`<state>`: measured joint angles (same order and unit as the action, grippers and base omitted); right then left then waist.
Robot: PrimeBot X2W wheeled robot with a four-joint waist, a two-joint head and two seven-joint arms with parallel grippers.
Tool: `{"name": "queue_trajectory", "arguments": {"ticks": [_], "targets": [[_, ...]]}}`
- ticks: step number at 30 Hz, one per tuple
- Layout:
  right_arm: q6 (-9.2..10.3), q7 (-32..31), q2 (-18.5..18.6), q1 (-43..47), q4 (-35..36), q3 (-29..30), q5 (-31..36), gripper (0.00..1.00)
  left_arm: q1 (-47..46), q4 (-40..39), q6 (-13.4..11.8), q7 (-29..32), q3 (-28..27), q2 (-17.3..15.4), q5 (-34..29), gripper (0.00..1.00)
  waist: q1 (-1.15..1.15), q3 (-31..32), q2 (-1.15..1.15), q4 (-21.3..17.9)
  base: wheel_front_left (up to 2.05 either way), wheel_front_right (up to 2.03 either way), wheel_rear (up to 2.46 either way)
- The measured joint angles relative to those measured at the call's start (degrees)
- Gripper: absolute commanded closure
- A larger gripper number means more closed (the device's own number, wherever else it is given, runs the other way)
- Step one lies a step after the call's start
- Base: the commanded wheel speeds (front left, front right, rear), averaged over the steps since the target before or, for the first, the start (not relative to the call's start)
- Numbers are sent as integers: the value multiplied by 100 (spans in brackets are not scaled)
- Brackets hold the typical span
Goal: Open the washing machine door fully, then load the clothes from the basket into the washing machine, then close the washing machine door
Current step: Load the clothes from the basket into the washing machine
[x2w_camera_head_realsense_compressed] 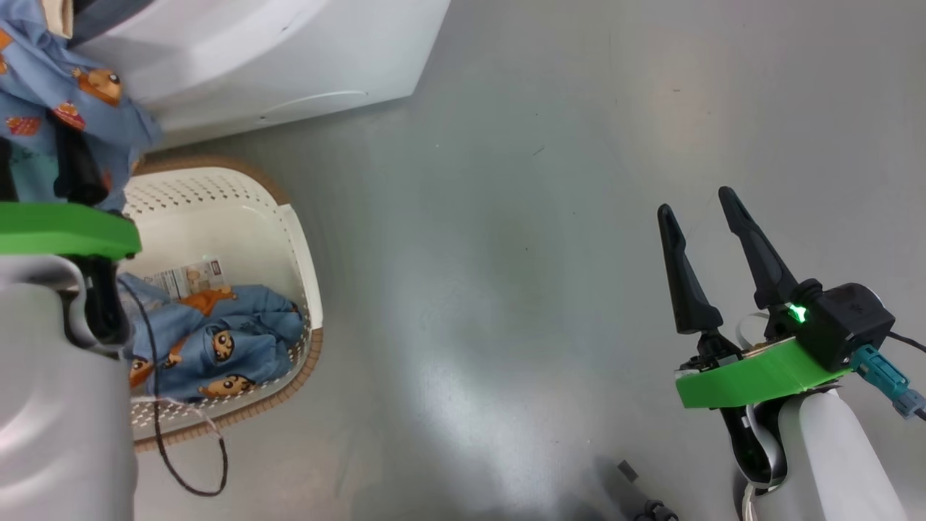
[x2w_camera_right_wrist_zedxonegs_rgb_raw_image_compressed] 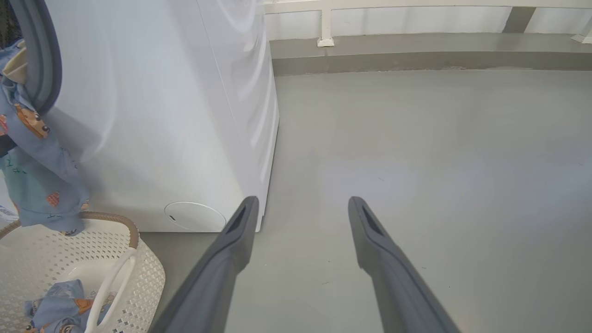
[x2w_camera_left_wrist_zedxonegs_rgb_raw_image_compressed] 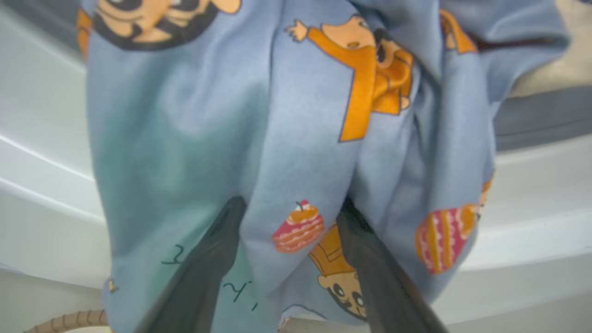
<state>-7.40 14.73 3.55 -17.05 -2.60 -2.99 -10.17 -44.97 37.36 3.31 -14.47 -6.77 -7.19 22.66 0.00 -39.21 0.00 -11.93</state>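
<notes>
A light blue garment [x2w_camera_head_realsense_compressed: 61, 116] printed with orange figures hangs at my left gripper [x2w_camera_left_wrist_zedxonegs_rgb_raw_image_compressed: 289, 208], open at its folds, in front of the white washing machine [x2w_camera_head_realsense_compressed: 246, 58] and above the basket [x2w_camera_head_realsense_compressed: 289, 239]. From the right wrist, that garment [x2w_camera_right_wrist_zedxonegs_rgb_raw_image_compressed: 32, 175] dangles beside the grey gasket [x2w_camera_right_wrist_zedxonegs_rgb_raw_image_compressed: 44, 60]. A second blue garment [x2w_camera_head_realsense_compressed: 217, 347] lies in the near end of the cream basket, over its label. My right gripper [x2w_camera_head_realsense_compressed: 698, 202] stands open over bare floor, far right of the basket, holding nothing. The door is out of view.
The machine's round service cap [x2w_camera_right_wrist_zedxonegs_rgb_raw_image_compressed: 194, 216] sits low on its front. A black cable [x2w_camera_head_realsense_compressed: 181, 463] loops over the basket's near rim. A low ledge and white railing [x2w_camera_right_wrist_zedxonegs_rgb_raw_image_compressed: 416, 41] bound the grey floor behind the machine. Dark hardware [x2w_camera_head_realsense_compressed: 644, 499] lies at the bottom.
</notes>
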Motion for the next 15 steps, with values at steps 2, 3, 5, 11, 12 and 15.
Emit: {"name": "queue_trajectory", "arguments": {"ticks": [2, 3, 5, 11, 12, 15], "targets": [[0, 0, 2, -2, 1, -12, 0, 0, -47, 60, 5, 0, -58, 23, -47, 0, 0, -13, 0, -16, 0, 0, 0], [0, 0, 2, -2, 2, -19, 1, 0, -65, 97, 7, 0, -97, 23, -65, 0, 0, -18, 0, -29, 0, 0, 0], [0, 0, 2, -2, 4, -23, 1, 0, -129, 148, 55, 0, -149, 29, -148, 0, 0, -28, 0, -56, 0, 0, 0], [0, 0, 3, -2, 8, -14, 1, 0, -279, 169, 104, 0, -279, 103, -386, 0, 0, -70, 0, -100, 0, 0, 0], [0, 0, 3, -2, 8, -11, 0, 0, -286, 169, 105, 0, -304, 121, -407, 18, 0, -73, 0, -99, 0, 0, 0], [-1, 0, 2, -2, 7, 0, 1, 0, -287, 169, 107, 0, -396, 200, -506, 100, 0, -65, 0, -81, 0, 0, 0]]}}
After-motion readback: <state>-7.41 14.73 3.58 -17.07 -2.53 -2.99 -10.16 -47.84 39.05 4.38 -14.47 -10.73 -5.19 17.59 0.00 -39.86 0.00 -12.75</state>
